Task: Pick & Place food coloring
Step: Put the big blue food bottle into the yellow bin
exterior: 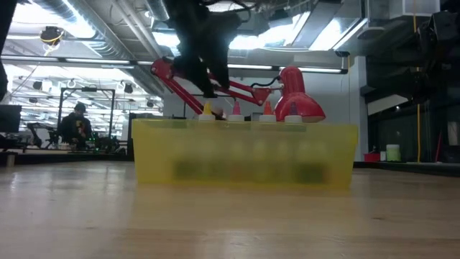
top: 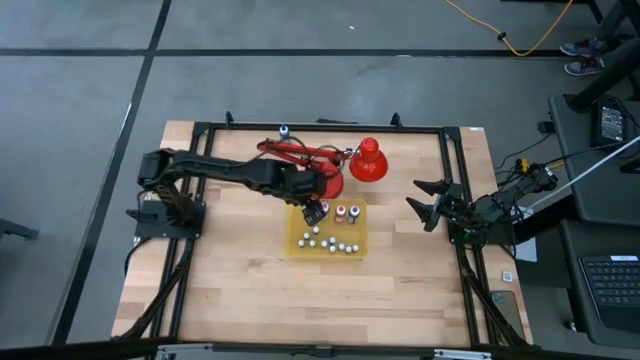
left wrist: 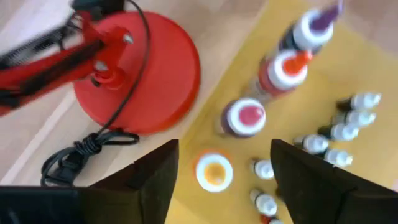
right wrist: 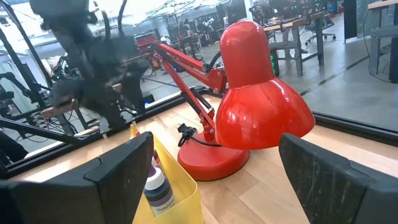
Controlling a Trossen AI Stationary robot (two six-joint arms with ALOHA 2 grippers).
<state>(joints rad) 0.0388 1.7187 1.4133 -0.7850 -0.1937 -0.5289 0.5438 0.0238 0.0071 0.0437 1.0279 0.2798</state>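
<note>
The food coloring bottles are in a yellow tray [top: 327, 243] at mid-table. Upright ones stand in a row along its far side: orange-capped [left wrist: 213, 172], red [left wrist: 245, 117], orange-red [left wrist: 285, 68] and purple [left wrist: 314, 25]. Several tiny white-capped ones [left wrist: 345, 118] lie on the tray floor. My left gripper [top: 313, 212] hangs open over the tray's far-left corner, its fingers on either side of the orange-capped bottle and above it [left wrist: 224, 180], touching nothing. My right gripper [top: 415, 197] waits open near the table's right edge.
A big red desk lamp [top: 368, 160] stands just beyond the tray, its round base [left wrist: 146, 71] and black cord [left wrist: 81, 152] close to the left gripper. In the low view the bottle tips [exterior: 236, 109] show above the tray wall [exterior: 244, 155]. Bare wood lies near and left of the tray.
</note>
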